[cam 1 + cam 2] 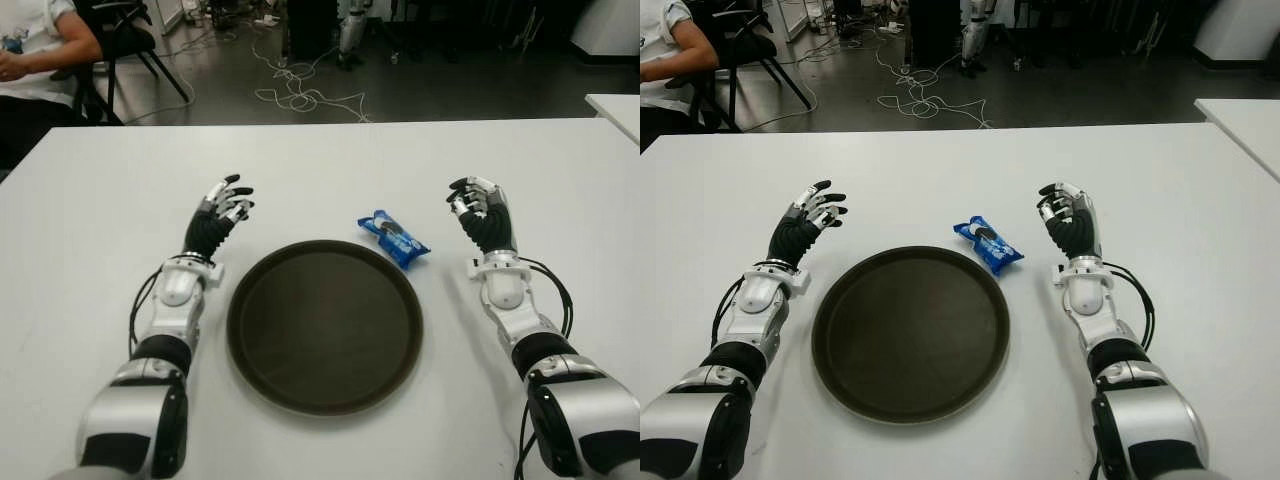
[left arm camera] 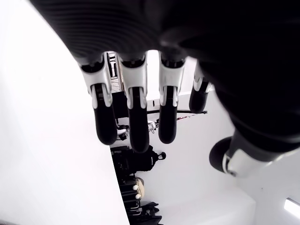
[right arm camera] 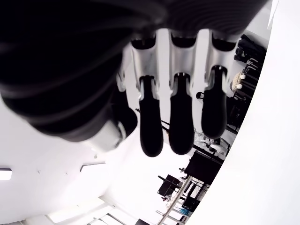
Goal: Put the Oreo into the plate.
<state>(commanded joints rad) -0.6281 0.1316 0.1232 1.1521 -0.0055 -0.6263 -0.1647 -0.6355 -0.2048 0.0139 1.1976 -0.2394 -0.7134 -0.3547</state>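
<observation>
Plate (image 1: 325, 325), then Oreo (image 1: 394, 238), apart from right hand (image 1: 483, 213).

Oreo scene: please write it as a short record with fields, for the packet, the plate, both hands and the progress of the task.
oreo packet: blue Oreo packet lying on the white table, just beyond the plate's far right rim, not in it
plate: dark round plate, nothing in it, between the two hands
left hand: left hand left of the plate, fingers relaxed, holding nothing
right hand: right hand right of the packet, fingers relaxed, holding nothing
task progress: packet not yet grasped
background: seated person at far left
</observation>
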